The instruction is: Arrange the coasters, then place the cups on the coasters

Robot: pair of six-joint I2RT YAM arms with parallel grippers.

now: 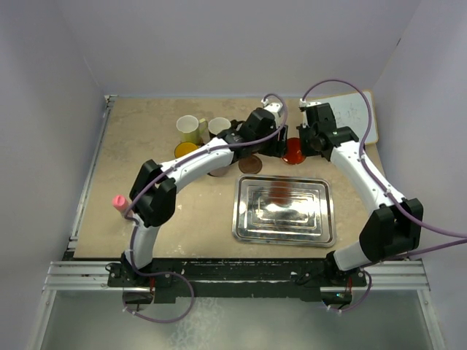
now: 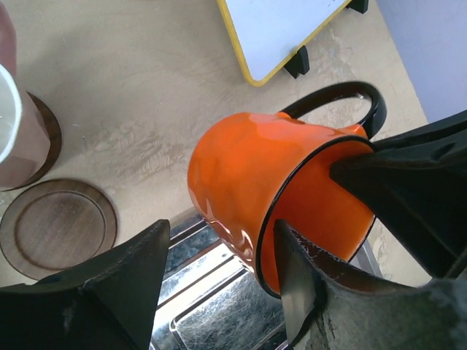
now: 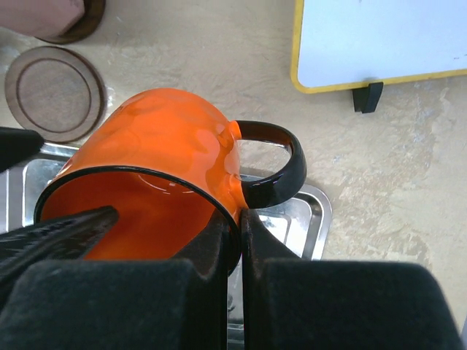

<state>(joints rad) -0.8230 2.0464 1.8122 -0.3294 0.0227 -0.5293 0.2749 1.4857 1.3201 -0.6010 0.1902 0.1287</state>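
The right gripper (image 3: 237, 227) has its jaws pinching the rim of the orange mug (image 3: 160, 131) beside the handle, with the mug tilted above the far edge of the tray (image 3: 315, 211). The left gripper (image 2: 222, 237) has its jaws spread, one finger inside the mug and one outside. A brown coaster (image 3: 55, 93) lies on the bench (image 3: 379, 182) nearby.
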